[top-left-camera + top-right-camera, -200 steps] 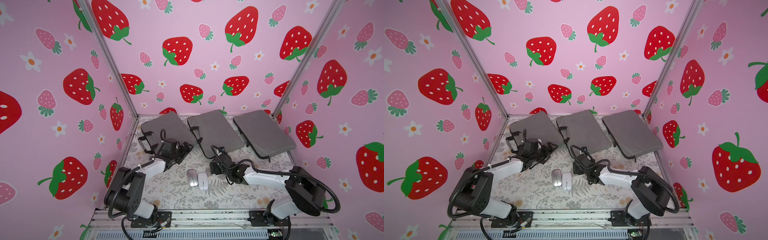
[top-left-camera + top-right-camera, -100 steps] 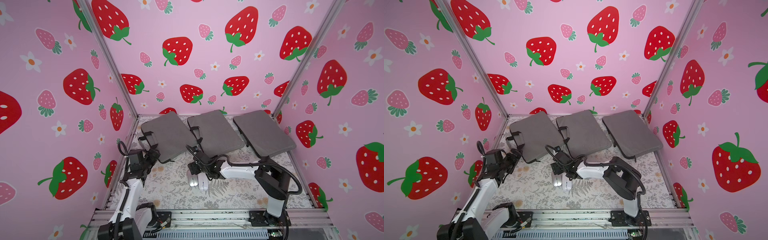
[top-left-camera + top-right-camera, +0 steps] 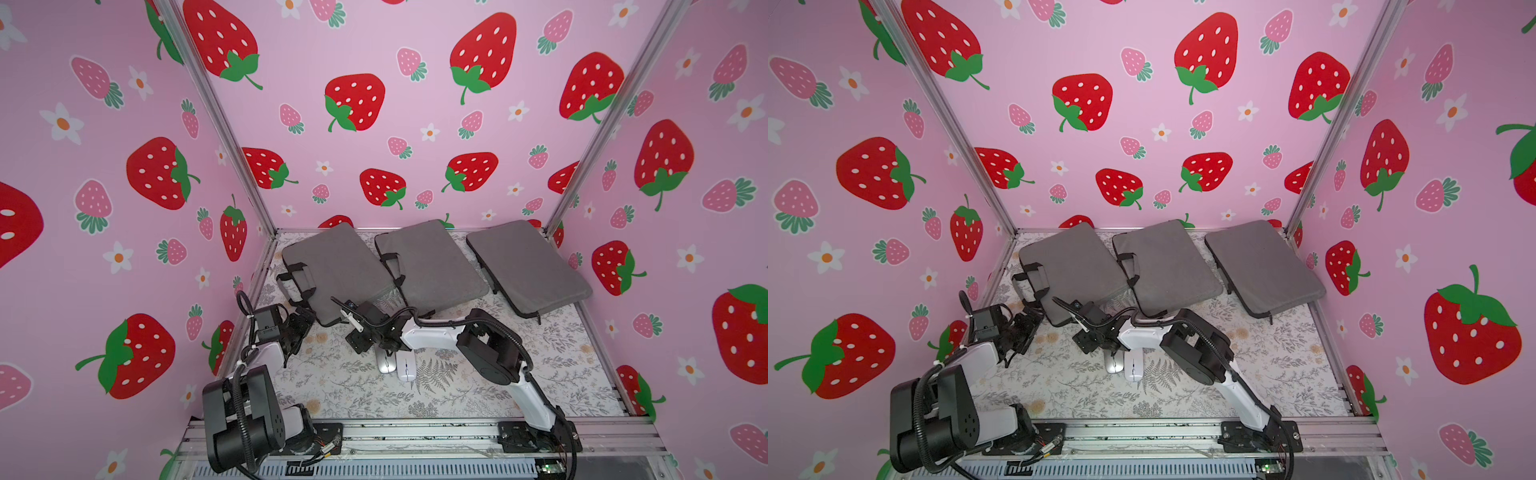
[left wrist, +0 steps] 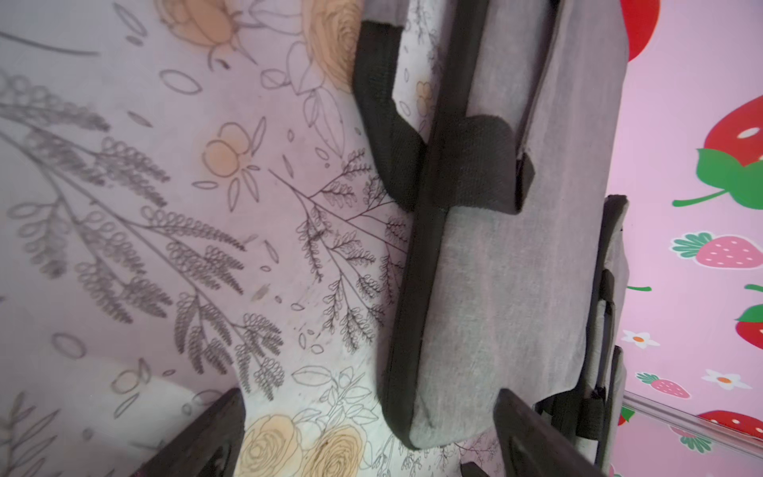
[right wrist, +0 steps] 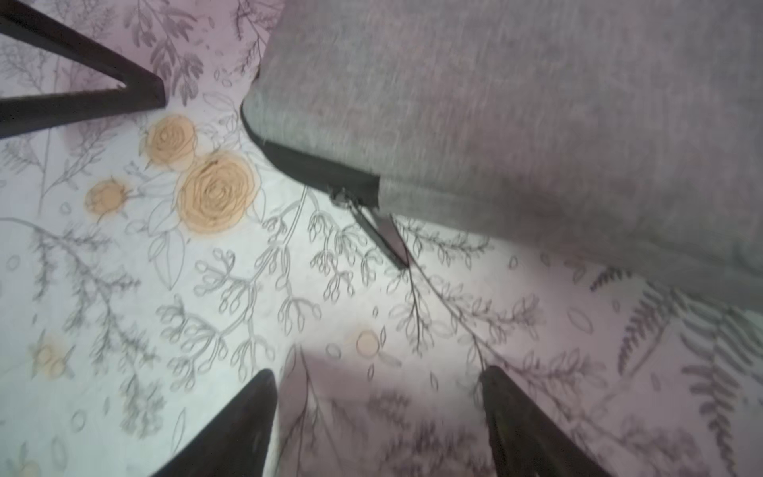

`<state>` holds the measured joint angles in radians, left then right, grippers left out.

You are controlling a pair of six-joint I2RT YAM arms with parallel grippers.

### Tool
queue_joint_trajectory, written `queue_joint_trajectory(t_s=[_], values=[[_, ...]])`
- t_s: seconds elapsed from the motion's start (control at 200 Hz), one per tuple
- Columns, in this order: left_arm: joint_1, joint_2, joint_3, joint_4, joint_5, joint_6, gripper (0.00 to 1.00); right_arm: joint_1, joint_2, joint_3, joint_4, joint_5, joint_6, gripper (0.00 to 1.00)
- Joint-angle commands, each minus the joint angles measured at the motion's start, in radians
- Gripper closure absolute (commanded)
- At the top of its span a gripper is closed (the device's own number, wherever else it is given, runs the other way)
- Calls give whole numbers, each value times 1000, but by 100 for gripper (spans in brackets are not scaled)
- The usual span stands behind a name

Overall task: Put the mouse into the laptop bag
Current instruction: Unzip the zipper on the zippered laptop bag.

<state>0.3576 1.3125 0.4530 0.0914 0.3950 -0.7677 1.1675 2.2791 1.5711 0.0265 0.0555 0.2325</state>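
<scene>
Down at six o'clock both arms climb off the rail. Out on the flowered table (image 3: pixel 457 395), a touch toward seven o'clock from its middle, the silver mouse (image 3: pixel 386 365) and the white mouse (image 3: pixel 406 368) lie side by side, touching, flat on the cloth and outside every bag, with nothing gripping them. The right arm's wrist hangs just over their far ends, and the right gripper (image 3: pixel 360 338) sits at eleven o'clock from them, its fingers (image 5: pixel 239 421) spread apart over bare cloth and holding nothing. Just ahead of it a zip pull (image 5: pixel 380 235) trails from a grey bag corner. Over at nine o'clock, by the table's edge, the left gripper (image 3: pixel 298 330) is spread wide too. In its wrist view that bag's corner shows between the fingers (image 4: pixel 206 433), though I can't tell whether they touch it. Further back, the nearest laptop bag (image 3: pixel 336 270) lies at eleven o'clock with its black handles (image 3: pixel 297 278) toward nine. The middle bag (image 3: pixel 430 266) is at twelve and the third bag (image 3: pixel 525 266) at one. Strawberry walls (image 3: pixel 374 104) close it all in.
</scene>
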Motion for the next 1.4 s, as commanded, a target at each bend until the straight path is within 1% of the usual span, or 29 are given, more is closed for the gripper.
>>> queue_joint_trajectory(t_s=[0.0,0.16,0.305,0.38,0.52,0.61,0.645,0.655,0.66,0.665,0.675,0.7,0.725,0.775,0.81,0.925,1.121,1.191,1.206,1.276,1.331,1.361,1.396], values=[[5,69,-1,-64,17,-4,6,-39,97,65,-129,-29,-54,23],[7,96,10,-56,28,-5,7,-55,156,120,-151,-111,-102,25],[6,91,9,-57,23,-7,7,-48,191,156,-154,-158,-109,35],[6,101,13,-58,27,-7,7,-41,209,177,-158,-176,-105,38],[6,116,20,-60,34,-5,8,-15,240,206,-164,-196,-114,39],[6,119,21,-59,34,-3,8,0,254,221,-174,-185,-122,39],[6,119,21,-53,39,-2,13,5,256,223,-178,-180,-123,40],[5,120,21,-51,40,-1,14,7,256,223,-178,-179,-124,40],[5,120,21,-51,40,-1,17,7,256,223,-178,-178,-125,40],[5,120,22,-49,41,0,17,8,256,223,-178,-177,-125,40],[6,121,22,-47,44,1,20,9,256,224,-178,-177,-125,40],[5,122,21,-44,49,3,34,12,257,222,-177,-175,-124,40],[4,125,22,-44,50,2,42,14,257,221,-175,-175,-124,40],[6,133,28,-49,50,3,52,18,260,225,-171,-167,-117,40],[5,142,34,-53,51,5,57,19,264,232,-169,-163,-112,40],[4,169,50,-58,63,8,61,20,286,272,-183,-150,-95,40],[4,160,44,-53,61,7,61,20,338,355,-222,-132,-75,47],[4,160,44,-53,62,7,61,20,347,369,-226,-136,-73,48],[6,161,44,-52,62,7,61,20,349,371,-226,-137,-72,50],[6,162,46,-52,63,7,62,20,351,374,-227,-138,-69,56],[4,164,46,-52,64,7,62,20,349,373,-228,-136,-66,64],[5,163,46,-51,64,6,62,20,350,373,-227,-133,-64,69],[4,163,46,-50,64,7,62,20,350,372,-227,-130,-60,78]])
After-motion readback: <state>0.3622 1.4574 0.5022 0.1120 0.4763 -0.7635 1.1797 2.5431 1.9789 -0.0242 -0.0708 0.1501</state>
